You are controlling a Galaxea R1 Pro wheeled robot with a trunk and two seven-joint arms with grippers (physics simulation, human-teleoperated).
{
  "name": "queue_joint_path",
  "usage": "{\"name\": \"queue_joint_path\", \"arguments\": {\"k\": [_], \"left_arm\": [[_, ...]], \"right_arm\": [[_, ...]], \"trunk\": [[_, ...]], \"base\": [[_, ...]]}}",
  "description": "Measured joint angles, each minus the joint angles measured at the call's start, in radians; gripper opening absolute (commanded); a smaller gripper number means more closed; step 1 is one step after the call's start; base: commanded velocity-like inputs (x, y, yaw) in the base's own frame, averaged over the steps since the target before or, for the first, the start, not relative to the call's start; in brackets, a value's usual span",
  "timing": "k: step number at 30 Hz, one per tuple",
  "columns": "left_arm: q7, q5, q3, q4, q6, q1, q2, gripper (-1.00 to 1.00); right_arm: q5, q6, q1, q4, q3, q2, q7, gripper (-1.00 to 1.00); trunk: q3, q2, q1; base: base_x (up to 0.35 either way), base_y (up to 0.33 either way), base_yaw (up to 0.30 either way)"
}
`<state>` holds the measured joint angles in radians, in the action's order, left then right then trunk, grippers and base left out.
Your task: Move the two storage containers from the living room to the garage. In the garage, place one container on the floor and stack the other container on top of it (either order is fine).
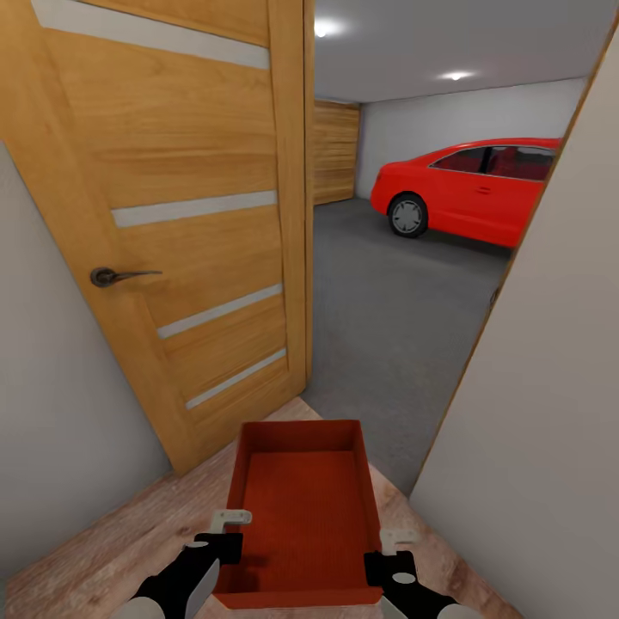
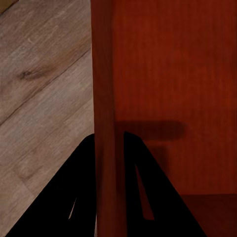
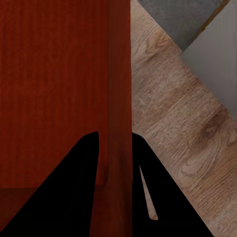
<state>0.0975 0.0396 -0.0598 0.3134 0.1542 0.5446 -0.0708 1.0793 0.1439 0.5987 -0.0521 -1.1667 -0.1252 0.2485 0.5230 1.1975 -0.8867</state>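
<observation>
Head view: red-orange storage container (image 1: 301,516) held level over wood-plank flooring at an open doorway, left hand (image 1: 225,531) on its left wall, right hand (image 1: 391,550) on its right wall. Ahead, the garage's dark grey floor (image 1: 387,309) and a red car (image 1: 477,189).

Left wrist view: left hand's fingers (image 2: 74,197) straddle the container wall (image 2: 104,123), clamped on it.

Right wrist view: right hand's fingers (image 3: 153,192) grip the opposite wall (image 3: 119,98) likewise.

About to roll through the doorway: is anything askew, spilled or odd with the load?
Nothing stands out. The storage container sits level and empty, each side wall clamped by a pincer, left and right. The door stands open.
</observation>
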Motion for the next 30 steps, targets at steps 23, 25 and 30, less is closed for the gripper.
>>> {"name": "queue_joint_path", "arguments": {"k": [23, 25, 30], "left_arm": [[-0.001, 0.001, -0.001, 0.000, -0.002, 0.000, 0.000, -1.00], [-0.001, 0.001, -0.001, 0.000, -0.002, 0.000, 0.001, -1.00], [-0.001, 0.001, -0.001, 0.000, -0.002, 0.000, 0.001, -1.00]], "right_arm": [[0.000, 0.003, 0.000, 0.000, -0.001, 0.000, 0.001, -1.00], [0.001, 0.003, 0.000, 0.000, -0.001, 0.000, 0.001, -1.00], [0.001, 0.003, 0.000, 0.000, -0.001, 0.000, 0.002, -1.00]], "trunk": [[0.000, 0.000, 0.000], [0.000, 0.000, 0.000], [0.000, 0.000, 0.000]], "base": [[0.083, 0.106, -0.162], [0.000, 0.000, -0.283], [0.000, 0.000, -0.282]]}}
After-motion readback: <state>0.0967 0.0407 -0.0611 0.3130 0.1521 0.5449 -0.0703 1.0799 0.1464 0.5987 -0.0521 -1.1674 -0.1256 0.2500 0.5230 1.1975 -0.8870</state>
